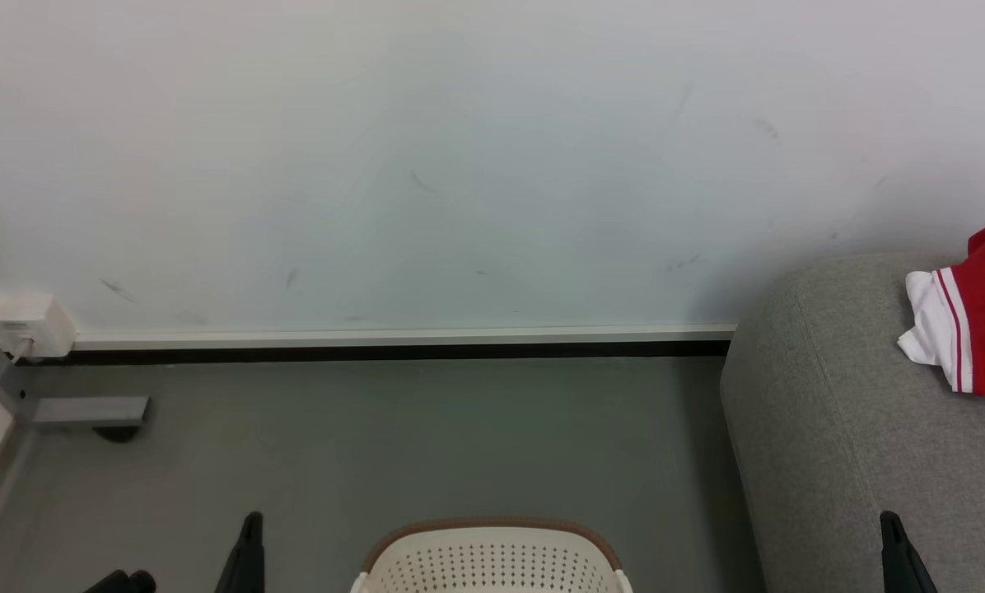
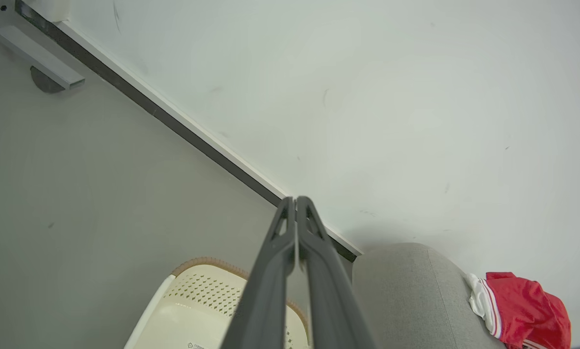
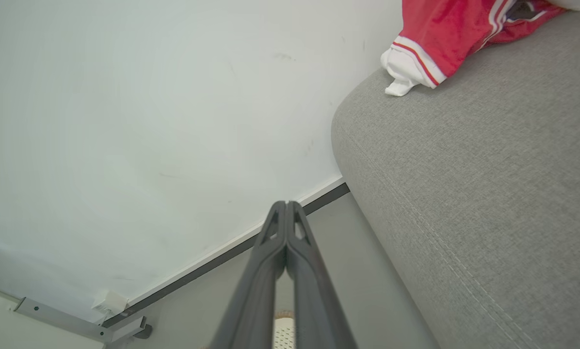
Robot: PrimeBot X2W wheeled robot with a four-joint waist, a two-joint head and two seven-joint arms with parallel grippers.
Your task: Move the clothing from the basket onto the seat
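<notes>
Two grippers at the head view's bottom edge: left gripper [image 1: 251, 527] beside basket [image 1: 492, 560] on floor [image 1: 377, 445], right gripper [image 1: 889, 527] over seat [image 1: 822, 428]. Clothing [image 1: 974, 317] lies on seat, far right. Left wrist: fingers pressed together, nothing held, basket below them. Right wrist: fingers together, empty, clothing lying on the seat's top, by the wall.
</notes>
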